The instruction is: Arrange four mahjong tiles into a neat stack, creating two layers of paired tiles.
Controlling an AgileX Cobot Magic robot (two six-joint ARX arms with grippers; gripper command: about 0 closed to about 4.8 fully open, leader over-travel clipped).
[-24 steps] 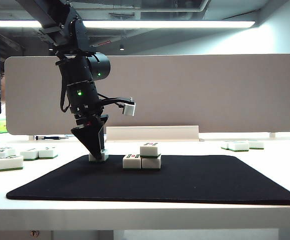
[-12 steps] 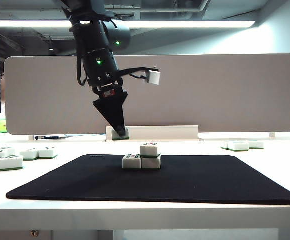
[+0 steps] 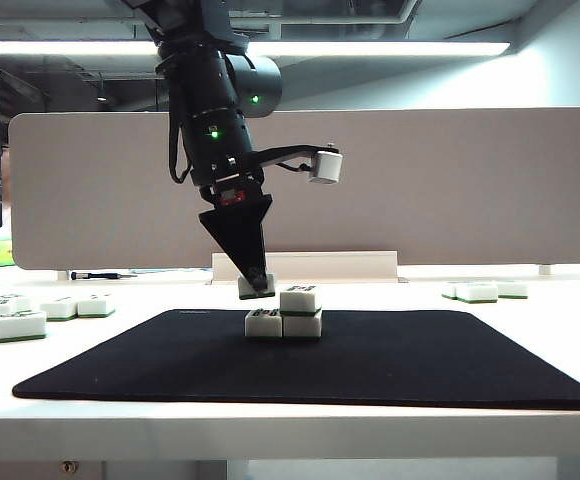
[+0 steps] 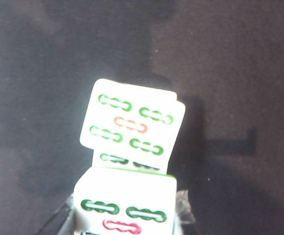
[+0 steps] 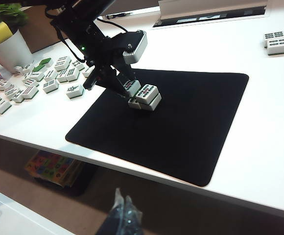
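Left fingers [image 3: 257, 287] clamped on fourth tile [image 3: 256, 288] above stack [image 3: 285, 315], right fingers [image 5: 122, 210] together, loose tiles [image 3: 30, 312] aside.

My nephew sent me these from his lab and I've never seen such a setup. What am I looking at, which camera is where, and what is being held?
It is a two-armed robot stacking mahjong tiles. The exterior view looks across the table from the front. There the left gripper hangs above a black mat, shut on a tile, just over the open top spot of a stack of three tiles. The left wrist view looks down from that arm: the held tile is nearest, the stack below. The right wrist view comes from the other arm, parked off to the side and above; its right gripper looks shut and holds nothing. It also shows spare tiles on the white table.
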